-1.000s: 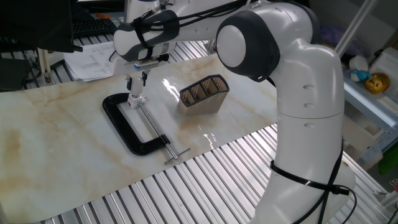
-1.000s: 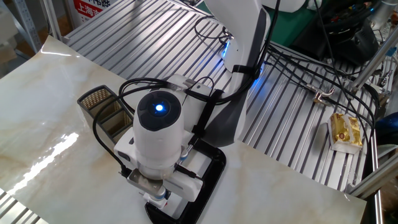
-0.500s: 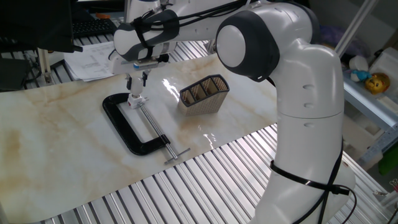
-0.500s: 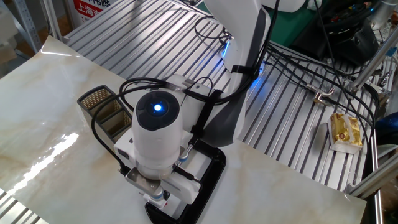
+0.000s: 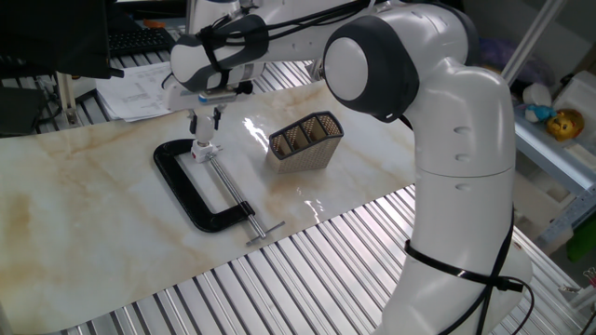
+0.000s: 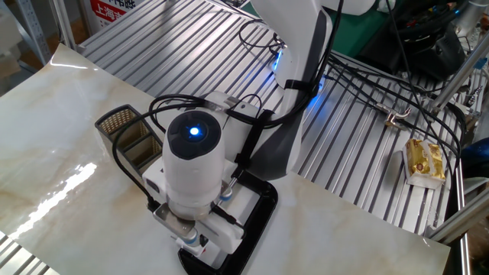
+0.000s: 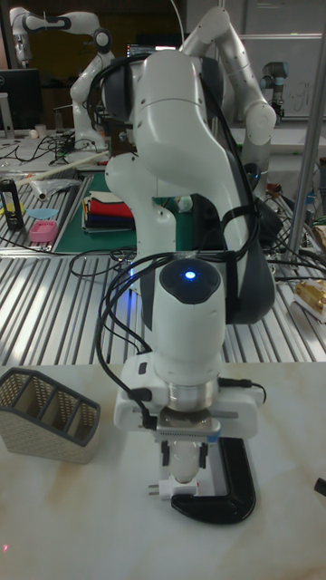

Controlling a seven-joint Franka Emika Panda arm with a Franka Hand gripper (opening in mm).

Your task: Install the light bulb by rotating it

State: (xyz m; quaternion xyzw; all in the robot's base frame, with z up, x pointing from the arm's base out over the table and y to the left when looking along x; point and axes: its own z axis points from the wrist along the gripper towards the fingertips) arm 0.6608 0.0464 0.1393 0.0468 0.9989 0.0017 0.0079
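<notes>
Marble-patterned bench (image 5: 84, 214) carries everything. Going left to right: the black C-clamp (image 5: 191, 191) lies mid-bench, and my jaws (image 5: 204, 122) hang over its upper end, closed on the small white frosted globe bulb (image 7: 186, 462), which sits at the small white socket (image 5: 204, 149) there. My wrist has turned slightly in the last second, so I judge the screwing-in is underway. Right of it stands the woven mesh basket (image 5: 305, 141).

A red-and-white sign (image 6: 109, 11) at the top edge of the other fixed view is showing characters too blurred to read.
</notes>
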